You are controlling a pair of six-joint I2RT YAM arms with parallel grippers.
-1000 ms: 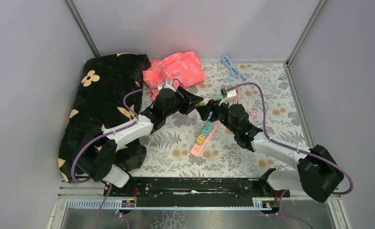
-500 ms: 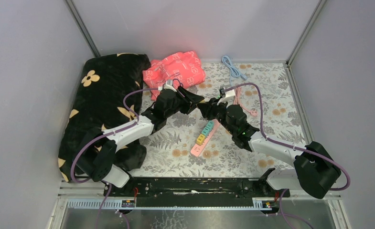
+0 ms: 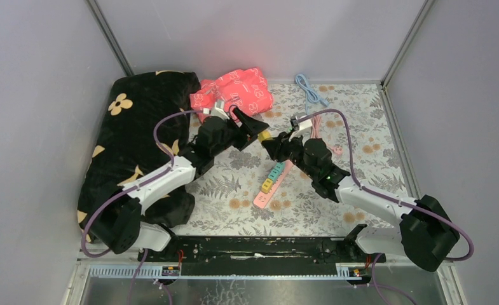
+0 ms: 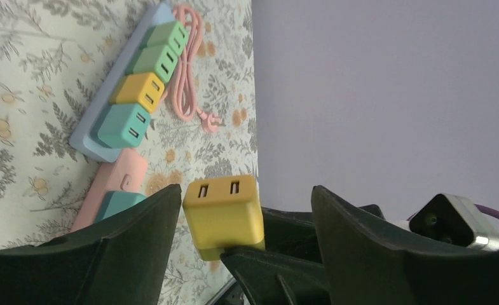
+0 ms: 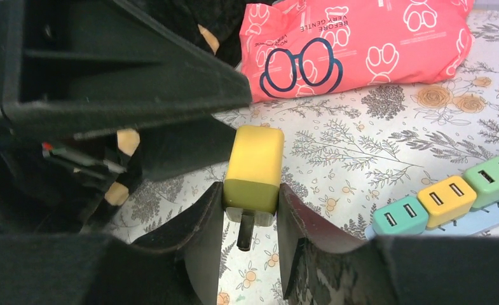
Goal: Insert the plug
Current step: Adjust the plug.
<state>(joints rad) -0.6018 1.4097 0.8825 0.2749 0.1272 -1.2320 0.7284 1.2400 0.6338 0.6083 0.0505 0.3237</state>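
A yellow plug with two USB ports on its end sits between the fingers of my right gripper, which is shut on its base with a dark prong pointing back at the camera. In the top view the plug hangs above the table between both grippers. My left gripper is open around the plug; one finger is close beside it and the other stands well apart. The pink power strip with several coloured plugs in it lies below, and shows in the left wrist view too.
A black flowered cushion fills the left side. A pink packet lies at the back. A blue cable and a pink cable lie at the back right. Grey walls close in three sides.
My left arm has pulled back a little, up and to the left and its jaws stand open. The yellow plug stays in the right gripper, which has barely moved.
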